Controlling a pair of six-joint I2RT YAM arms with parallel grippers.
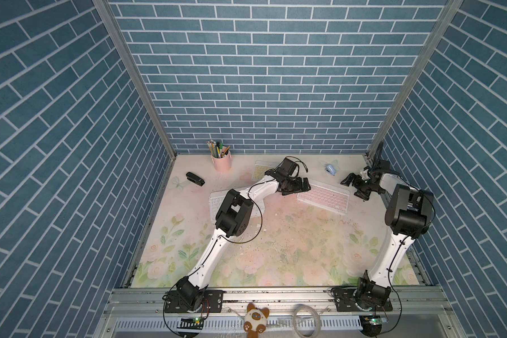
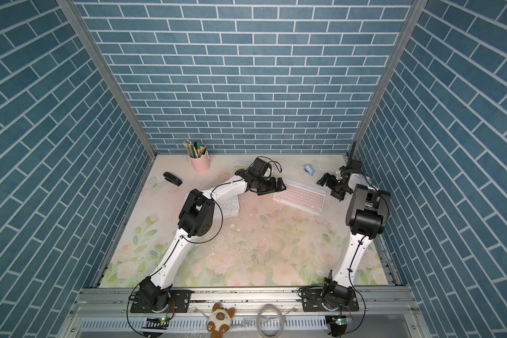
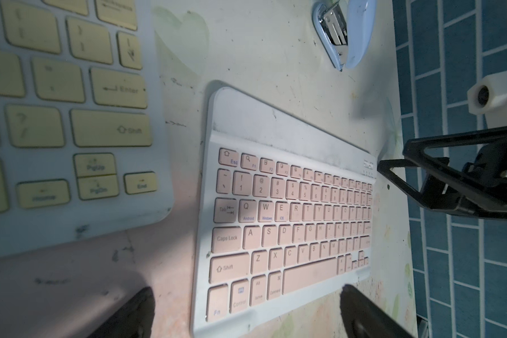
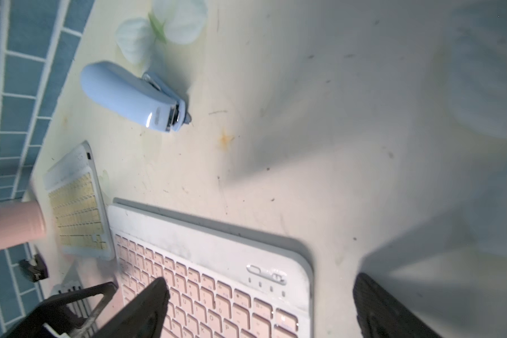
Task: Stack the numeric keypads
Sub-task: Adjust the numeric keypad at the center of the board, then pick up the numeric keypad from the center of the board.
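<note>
Guessing the pink keypad point(image 1: 324, 196), lying flat right of the table's point(image 1: 275, 234) centre, skids instead of lifting, it's so thin; left gripper point(image 1: 300, 187) and right gripper point(image 1: 352, 188) hang wide open at its ends.

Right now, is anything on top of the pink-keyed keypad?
Nothing lies on the white-framed, pink-keyed rectangular keypad; the left wrist view shows its keys bare. In both top views the left pincer covers one end, and the open right pincer hangs at the other end.
</note>
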